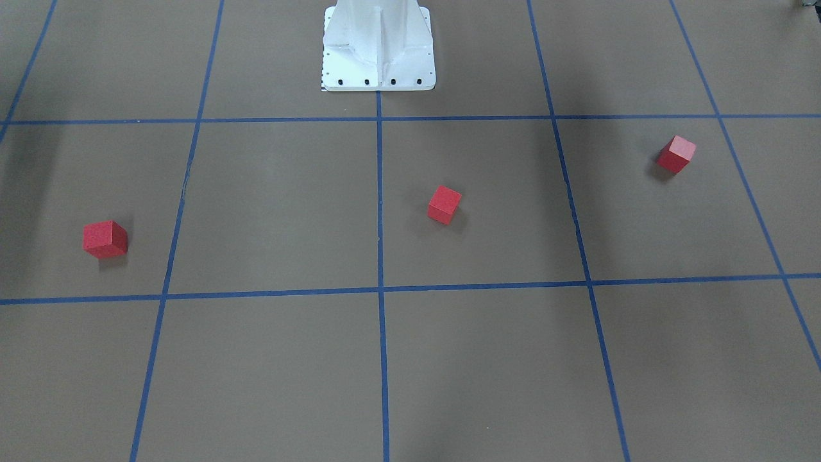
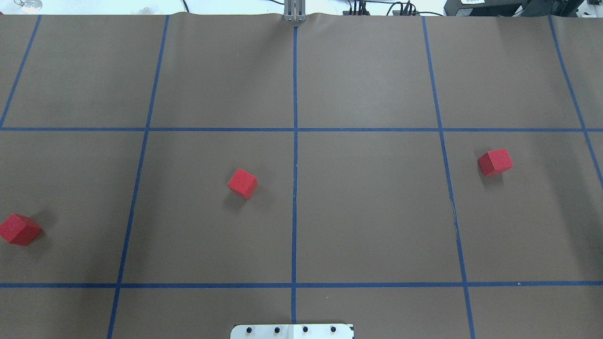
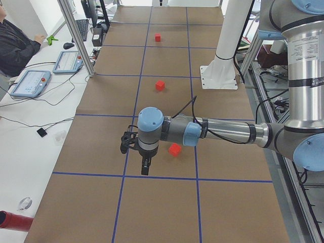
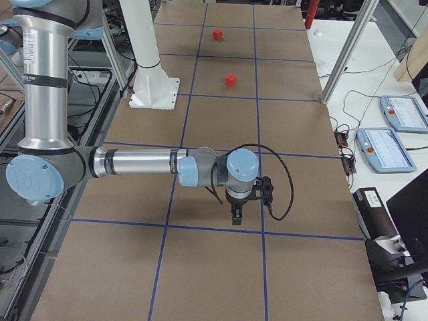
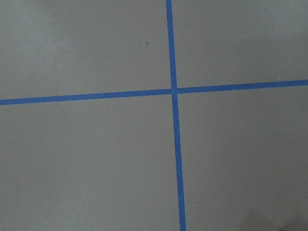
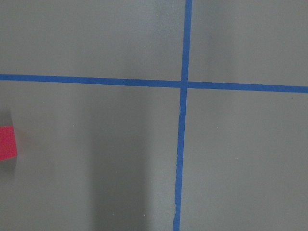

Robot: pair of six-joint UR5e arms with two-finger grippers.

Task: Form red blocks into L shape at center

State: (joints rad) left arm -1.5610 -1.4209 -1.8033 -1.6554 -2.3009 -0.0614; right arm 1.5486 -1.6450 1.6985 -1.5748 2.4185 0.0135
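Left gripper (image 3: 145, 169): empty, but I cannot tell whether it is open or closed. Right gripper (image 4: 236, 217): same. Overhead, from the center (image 2: 301, 202): nearest red block (image 2: 242, 183) near, 9 o'clock; second red block (image 2: 19, 229) well apart, 9 o'clock; third red block (image 2: 495, 162) well apart, 3 o'clock.

Brown table (image 2: 377, 221), item one: is carrying a grid of blue tape lines (image 2: 367, 129). Three red blocks are lying on it, well apart, each turned askew to the grid.
- The middle block (image 2: 242, 183) is sitting just beside the central line.
- The left-edge block (image 2: 19, 229) and the right-side block (image 2: 495, 162) are sitting out in the outer squares.

A white base plate (image 2: 292, 331) is resting at the robot's edge.
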